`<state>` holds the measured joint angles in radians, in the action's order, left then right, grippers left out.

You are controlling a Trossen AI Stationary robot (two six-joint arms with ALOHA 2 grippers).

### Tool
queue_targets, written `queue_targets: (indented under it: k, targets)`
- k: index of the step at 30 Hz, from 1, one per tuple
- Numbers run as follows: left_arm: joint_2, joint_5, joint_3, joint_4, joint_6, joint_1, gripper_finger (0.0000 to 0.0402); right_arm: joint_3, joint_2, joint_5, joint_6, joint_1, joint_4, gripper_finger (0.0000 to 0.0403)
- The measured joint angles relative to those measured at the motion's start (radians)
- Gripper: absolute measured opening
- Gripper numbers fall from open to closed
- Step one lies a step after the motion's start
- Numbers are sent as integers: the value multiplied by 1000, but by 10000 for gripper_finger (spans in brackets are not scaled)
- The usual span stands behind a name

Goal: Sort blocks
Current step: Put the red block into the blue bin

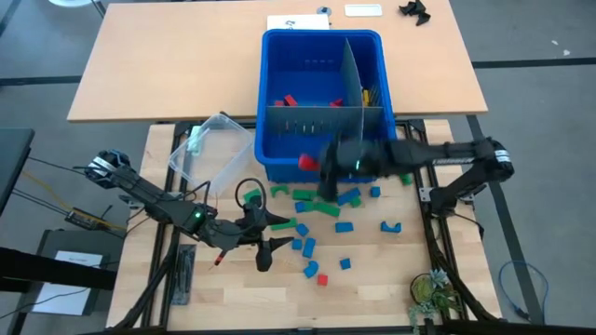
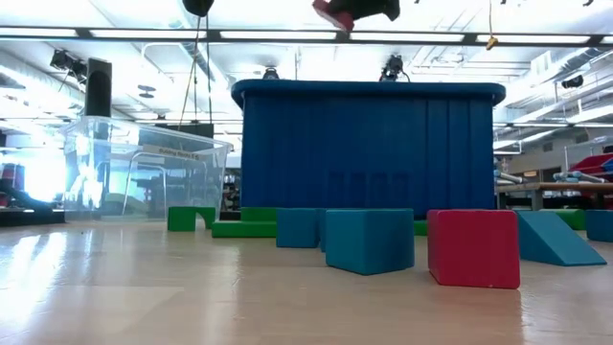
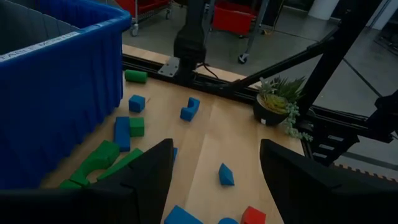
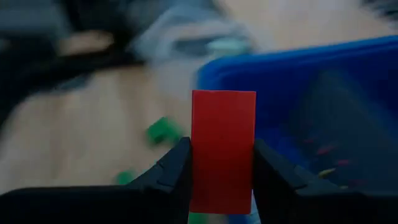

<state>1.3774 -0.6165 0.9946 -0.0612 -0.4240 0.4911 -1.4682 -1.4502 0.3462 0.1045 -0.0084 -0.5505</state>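
A red block [image 4: 222, 149] is clamped by the right gripper's [image 4: 221, 177] fingers near the blue bin [image 1: 279, 163] and could be dropped outside if let go early, while the left gripper's [image 3: 214, 171] fingers are spread apart above the counter [image 1: 372, 274].

Right wrist view: large blue plastic bin [image 4: 311, 99] and green blocks [image 4: 163, 130] behind are smeared. Low view: small red plastic block [image 2: 337, 14] cut off by top edge. Bin's small contents [image 1: 307, 100] unclear from above.
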Motion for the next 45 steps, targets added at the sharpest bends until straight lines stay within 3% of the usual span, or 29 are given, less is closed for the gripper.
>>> queue_targets:
  k: [5,11,16,26,30,36,41,45]
  targets:
    - [0,0,0,0,0,0,248,-1,-2,-7,-61,-227,109,125]
    - [0,0,0,-1,0,0,248,-1,-48,-117,-65,-468,260,125]
    - [0,0,0,-1,0,0,248,-1,-114,-164,-45,-600,401,125]
    - [0,0,0,0,0,0,248,0,-246,-160,7,-783,589,138]
    - [0,0,0,0,0,0,248,0,-278,-162,-3,-820,617,180]
    - [0,0,0,0,0,0,248,0,-230,-162,-184,-792,515,249]
    - [0,0,0,0,0,0,248,0,-119,-169,-291,-695,336,279]
    - [0,0,0,0,0,0,248,0,-11,-272,-324,-557,145,281]
